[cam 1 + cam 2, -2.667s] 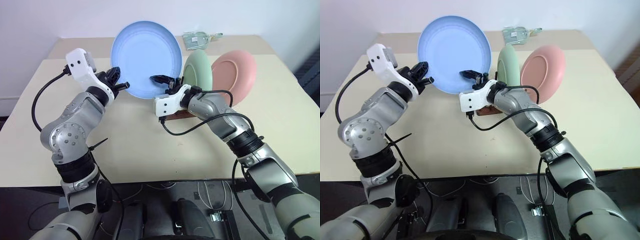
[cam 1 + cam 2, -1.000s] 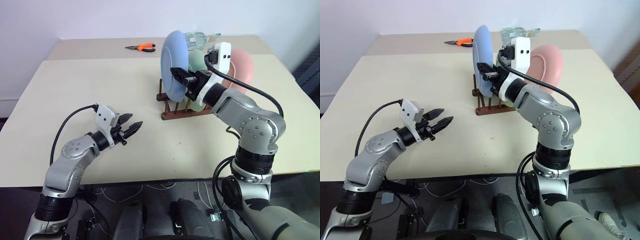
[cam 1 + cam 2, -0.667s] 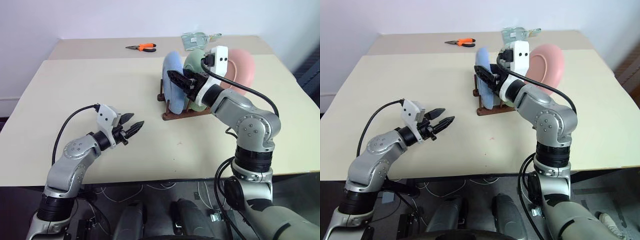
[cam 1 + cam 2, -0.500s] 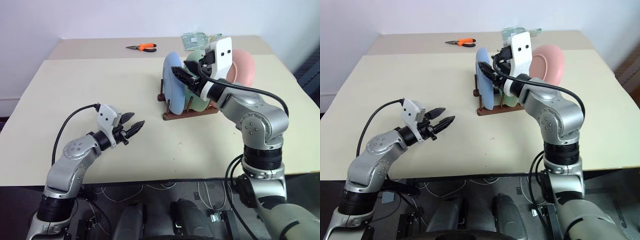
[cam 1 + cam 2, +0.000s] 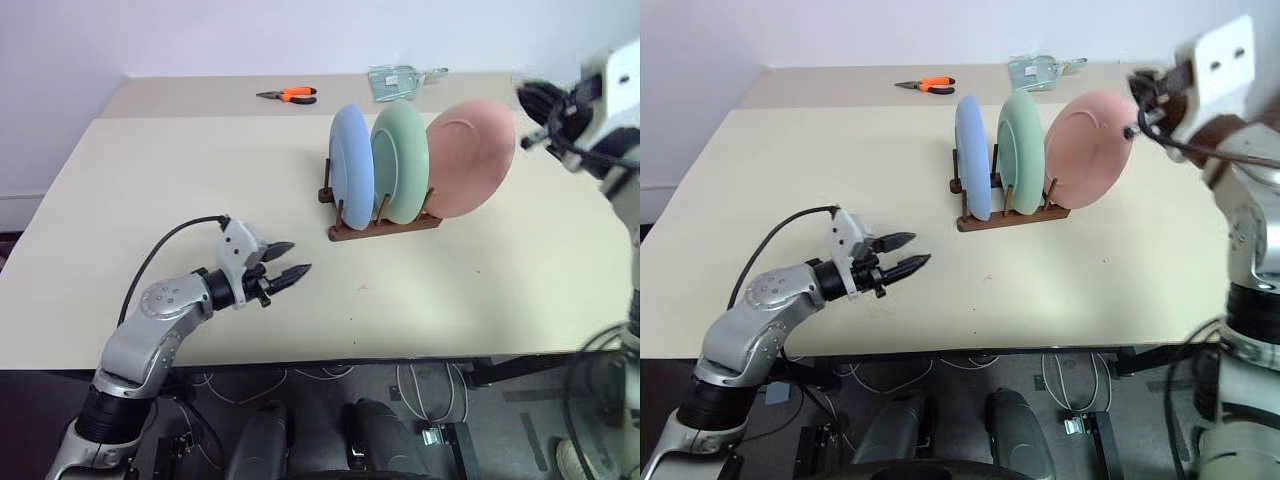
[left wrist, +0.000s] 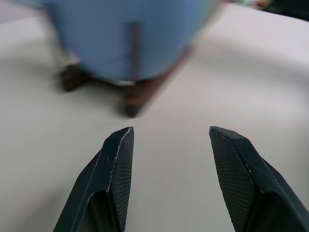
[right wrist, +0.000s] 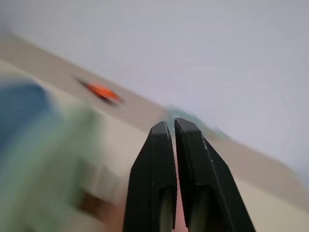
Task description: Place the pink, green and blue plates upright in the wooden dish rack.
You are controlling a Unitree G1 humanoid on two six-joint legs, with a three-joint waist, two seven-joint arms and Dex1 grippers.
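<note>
Cream tabletop (image 5: pixel 200 160) fills the working area, backed by a plain pale wall. Nearest the robot, the left gripper (image 5: pixel 292 262) hangs low over the table's near-left part, pointing toward the rack. Its two black fingers (image 6: pixel 118 159) stand apart with nothing between them; the left wrist view looks past them at bare table, with the rack's end and the blue plate blurred beyond.

Mid-table, right of centre: the wooden dish rack (image 5: pixel 385 226), dark brown, with upright pegs rising from its base rails. Three plates stand on edge in it. The blue plate (image 5: pixel 352 165) sits at the rack's left end, the green plate (image 5: pixel 402 160) just beside it in the middle, and the pink plate (image 5: pixel 472 155) at the right end, leaning over to the right so its face tilts upward. Whether green and pink touch cannot be told. Neither gripper is in contact with any plate.

The right gripper (image 5: pixel 1137 95) is raised at the right side of the scene, above and just right of the pink plate, motion-blurred. In the right wrist view its fingers (image 7: pixel 153 174) are pressed together, gripping nothing.

Far edge of the table: orange-handled pliers (image 5: pixel 288 95) left of centre, and a clear plastic packet (image 5: pixel 400 80) behind the rack.
</note>
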